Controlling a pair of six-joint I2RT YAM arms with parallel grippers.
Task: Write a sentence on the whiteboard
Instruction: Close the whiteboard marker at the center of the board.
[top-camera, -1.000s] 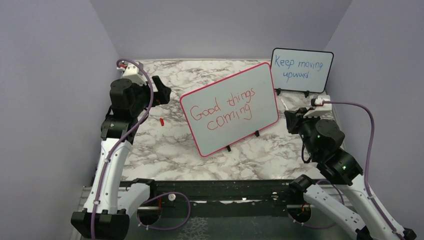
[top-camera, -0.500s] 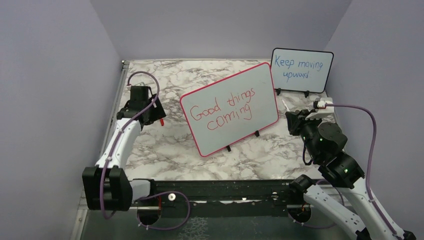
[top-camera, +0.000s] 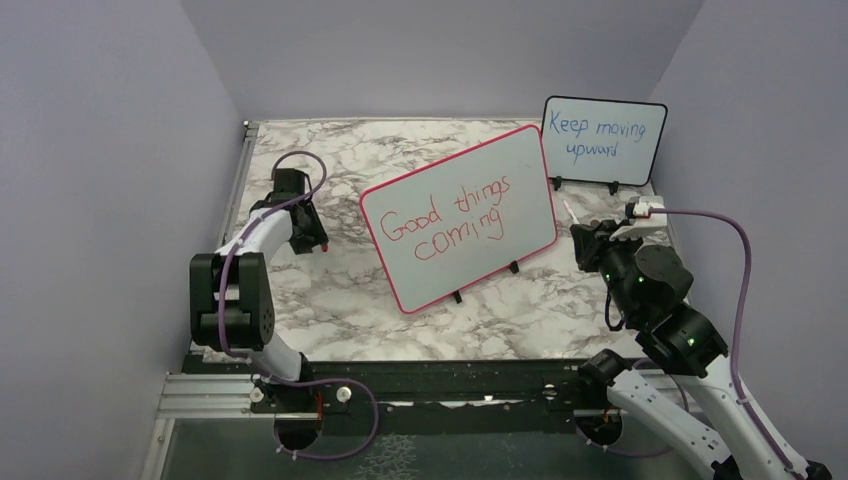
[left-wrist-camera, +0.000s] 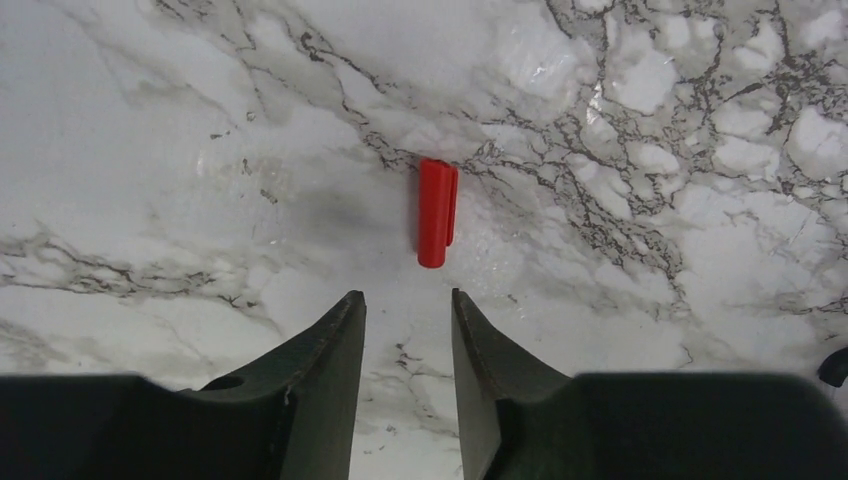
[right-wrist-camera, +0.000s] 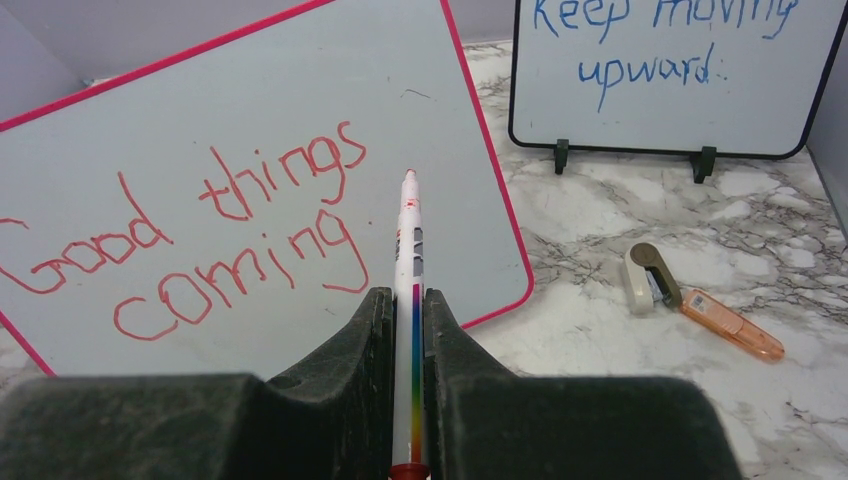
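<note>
Right pincer (right-wrist-camera: 408, 297) tight around marker (right-wrist-camera: 408, 230), lower half hidden; left pincer (left-wrist-camera: 406, 297) agape, just short of red cap (left-wrist-camera: 437, 212)

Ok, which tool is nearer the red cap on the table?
Left. The left tool is right at the cap, which lies just beyond its open jaws. The right tool is on the far side of the whiteboard, shut on the marker.

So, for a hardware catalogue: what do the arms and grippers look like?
The left arm and right arm are white shells with black joint housings, a purple cable along each; green lights on the right one's joints. The left gripper and right gripper have black tapered fingers.
</note>
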